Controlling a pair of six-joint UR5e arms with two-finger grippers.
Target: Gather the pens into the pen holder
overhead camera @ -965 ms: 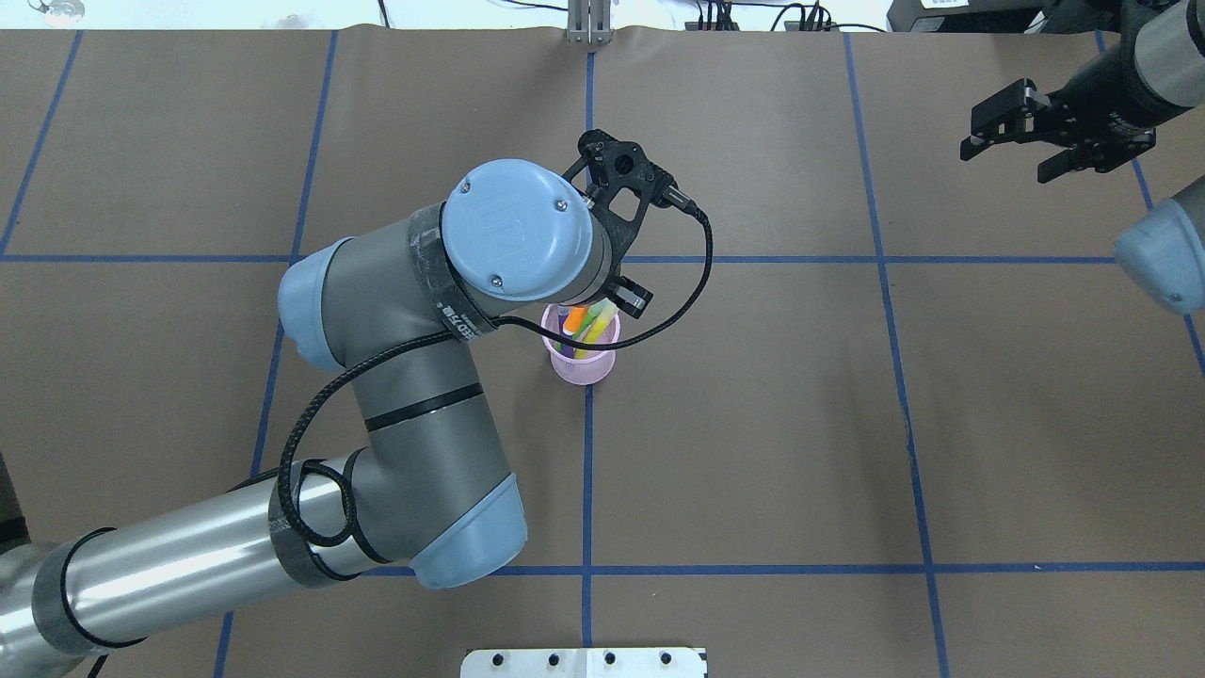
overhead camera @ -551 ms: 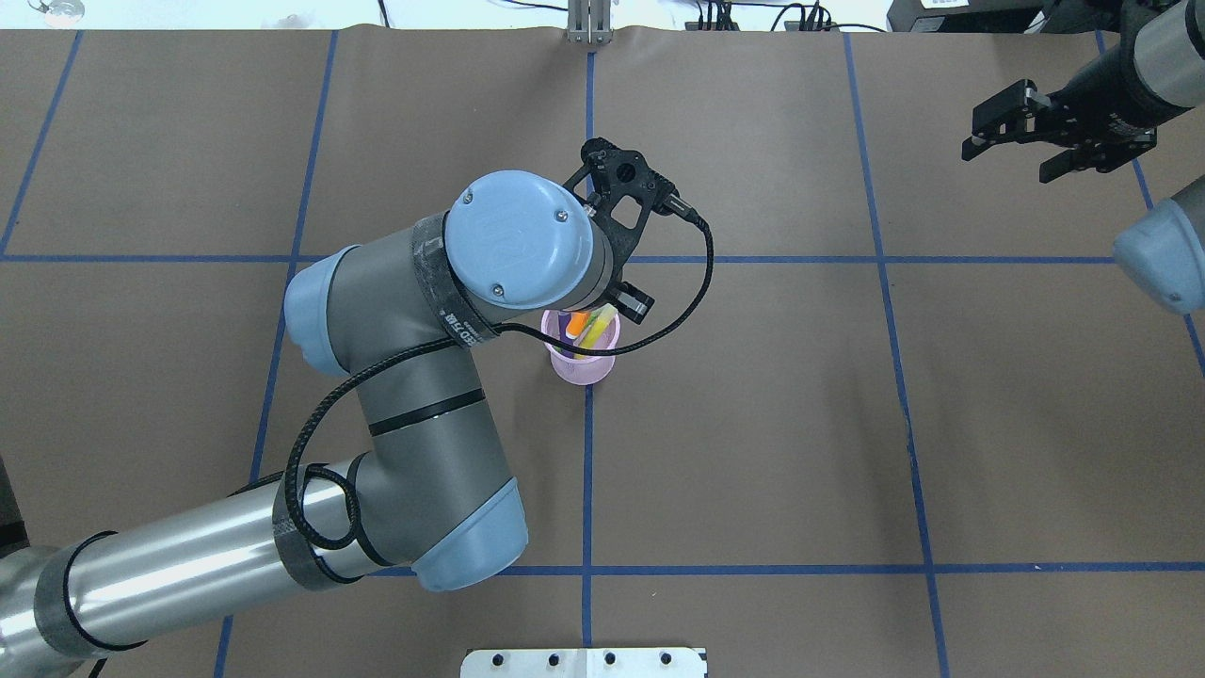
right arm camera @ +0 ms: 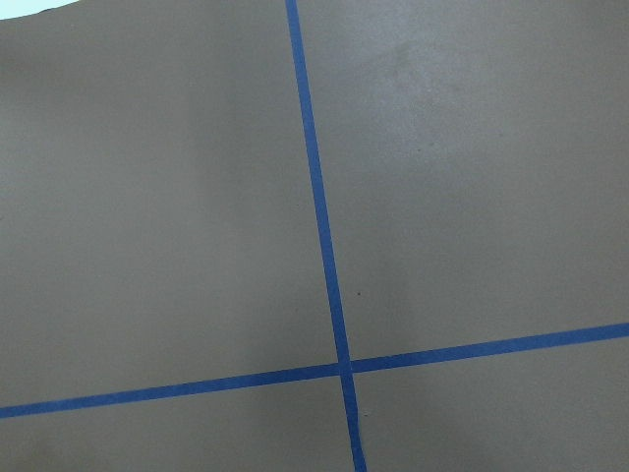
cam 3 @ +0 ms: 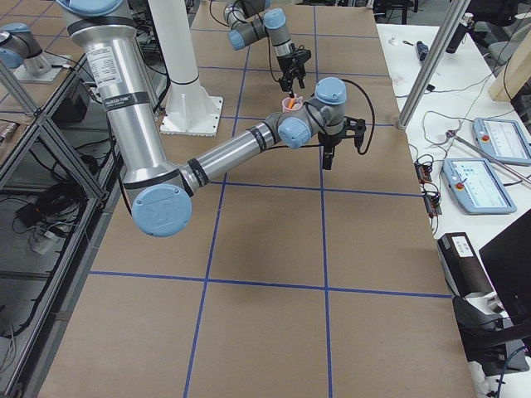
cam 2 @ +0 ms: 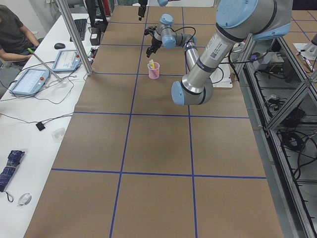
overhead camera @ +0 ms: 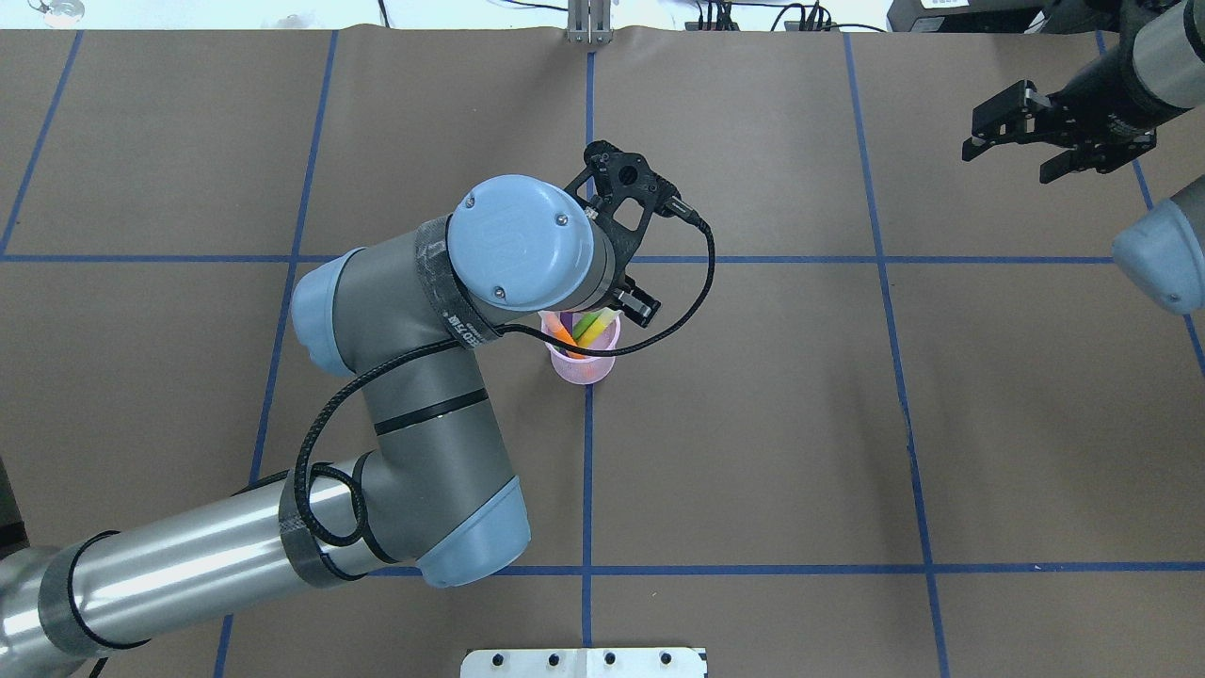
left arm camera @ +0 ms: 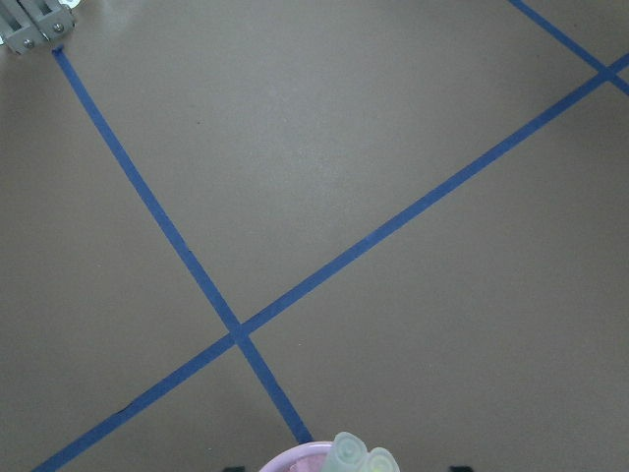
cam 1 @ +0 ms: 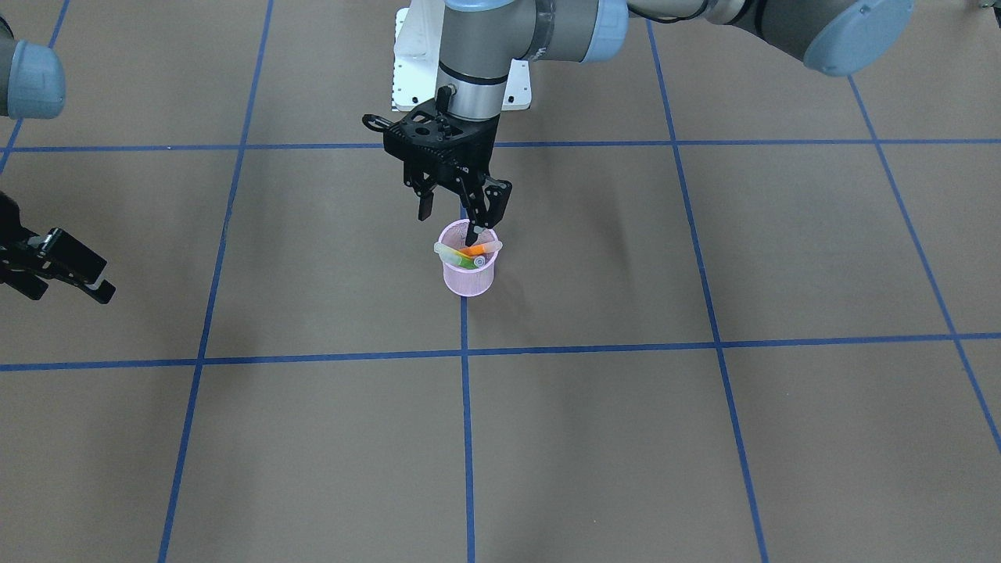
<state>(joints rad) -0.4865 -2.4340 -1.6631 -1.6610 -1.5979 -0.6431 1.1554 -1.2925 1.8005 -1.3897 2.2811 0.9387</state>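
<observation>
The pink mesh pen holder (cam 1: 468, 277) stands upright on a blue tape line near the table's middle. Orange, green and yellow pens (cam 1: 468, 252) lean inside it, pale caps up. In the overhead view the holder (overhead camera: 584, 367) and the pens (overhead camera: 586, 328) are half hidden under my left wrist. My left gripper (cam 1: 453, 219) hangs just above the holder's rim, jaws spread, holding nothing. The left wrist view shows only the holder's rim (left arm camera: 295, 458) and two pale caps (left arm camera: 356, 454) at its bottom edge. My right gripper (overhead camera: 1031, 141) is open and empty, far off.
Brown paper with a blue tape grid (overhead camera: 885, 259) covers the table. A white mounting plate (overhead camera: 584, 662) sits at the near edge. My right arm's elbow (overhead camera: 1163, 250) hangs over the right side. No loose pens show on the paper.
My left wrist has shifted slightly right and toward the robot's side, over the holder. The pens in the holder have settled a little. The right arm has not moved.
</observation>
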